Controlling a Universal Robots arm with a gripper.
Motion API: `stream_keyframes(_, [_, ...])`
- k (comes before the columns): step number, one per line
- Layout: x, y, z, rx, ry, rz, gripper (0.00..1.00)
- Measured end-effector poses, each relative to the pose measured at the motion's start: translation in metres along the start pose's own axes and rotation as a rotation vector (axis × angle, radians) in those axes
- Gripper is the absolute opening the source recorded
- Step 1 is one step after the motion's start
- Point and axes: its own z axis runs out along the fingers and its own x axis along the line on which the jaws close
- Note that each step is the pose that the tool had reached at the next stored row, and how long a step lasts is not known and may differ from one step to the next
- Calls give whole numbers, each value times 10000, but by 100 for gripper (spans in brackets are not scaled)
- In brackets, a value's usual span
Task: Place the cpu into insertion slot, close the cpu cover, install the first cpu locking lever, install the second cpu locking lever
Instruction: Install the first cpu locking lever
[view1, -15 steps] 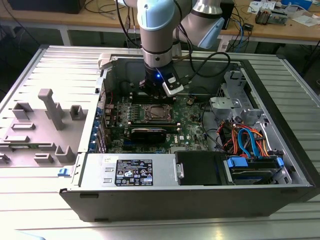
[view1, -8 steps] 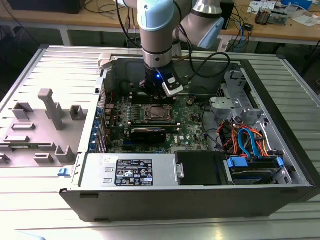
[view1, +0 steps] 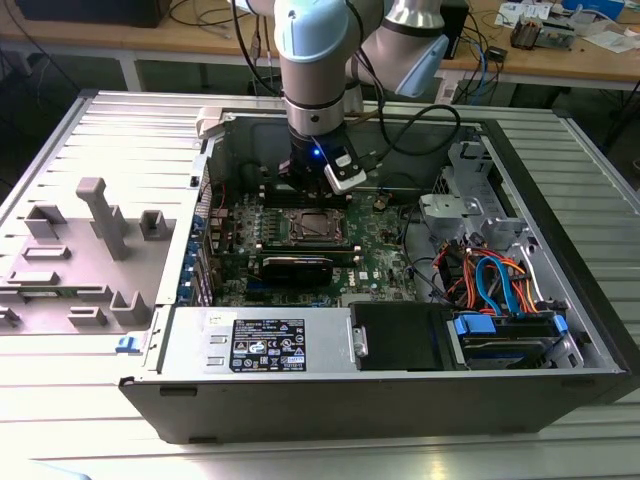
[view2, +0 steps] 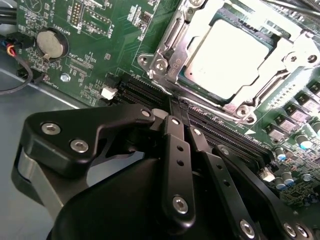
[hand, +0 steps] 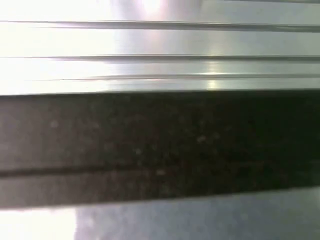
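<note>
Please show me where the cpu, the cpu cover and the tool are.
cpu (view2: 235, 55), second wrist view, middle of its bright metal top.
cpu cover (view2: 173, 36), second wrist view, a side bar of the frame.
tool (view2: 181, 114), second wrist view, between its fingertips.

End effector (view2: 179, 106) body and cpu cover (view2: 220, 98) far corner, each cut off by the second wrist view's edge

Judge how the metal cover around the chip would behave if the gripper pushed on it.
The cover looks like thin stamped metal, so probably stiff and light. It lies flat around the chip, so a push would likely meet firm resistance. Its shiny surface may be slippery for the gripper.
</note>
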Motion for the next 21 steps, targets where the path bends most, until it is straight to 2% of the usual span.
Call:
stream_keyframes(3, [-3, 2, -29, 10, 2, -1, 11])
stream_keyframes(7, [-12, 15, -117, 10, 1, -1, 11])
stream_keyframes(9, [-13, 15, -119, 7, 0, -1, 11])
stream_keyframes(14, [-13, 16, -127, -230, 11, 27, 11])
stream_keyframes(18, [-20, 25, -188, -243, 10, 29, 11])
stream_keyframes(21, [-30, 37, -274, -243, 10, 28, 11])
